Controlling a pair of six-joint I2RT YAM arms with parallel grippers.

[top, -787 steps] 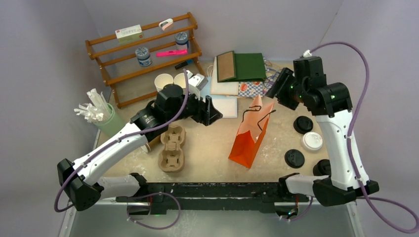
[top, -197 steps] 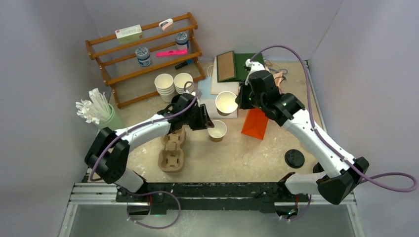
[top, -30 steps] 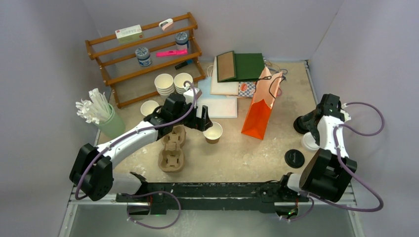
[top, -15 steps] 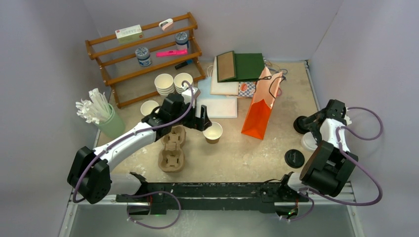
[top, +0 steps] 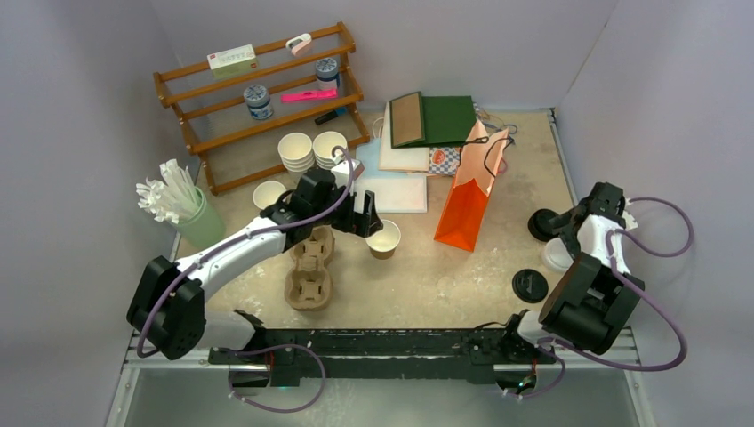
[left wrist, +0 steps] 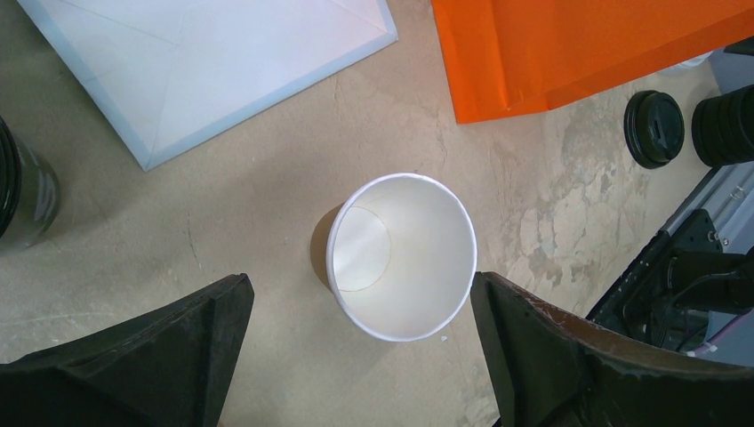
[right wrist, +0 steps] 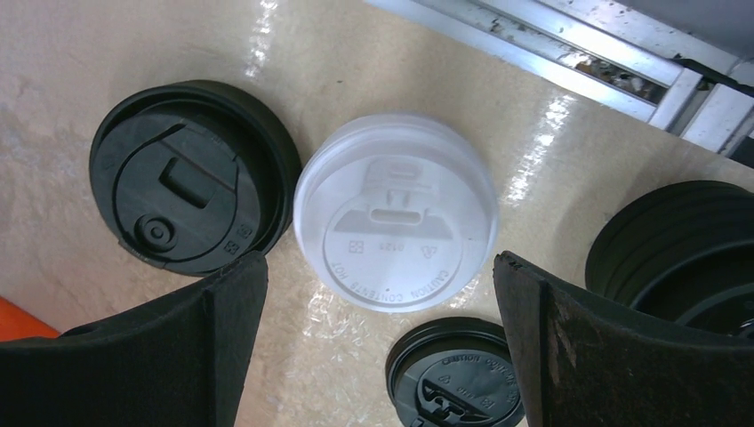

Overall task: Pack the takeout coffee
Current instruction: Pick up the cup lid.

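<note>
Top view: lidless kraft-paper cup (top: 384,238) upright, left of the orange paper bag (top: 467,200), by the left gripper (top: 369,218). Left wrist view: jaws wide, cup between them, not touching. Right wrist view: right gripper (right wrist: 378,347) wide, empty, above the white lid (right wrist: 396,222), right of the bag.

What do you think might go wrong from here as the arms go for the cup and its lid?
1. The white lid sits right against a black lid; the right fingers, closing, might catch both.
2. The kraft cup between the open left fingers is empty; a hard squeeze could crush or tip it.
</note>
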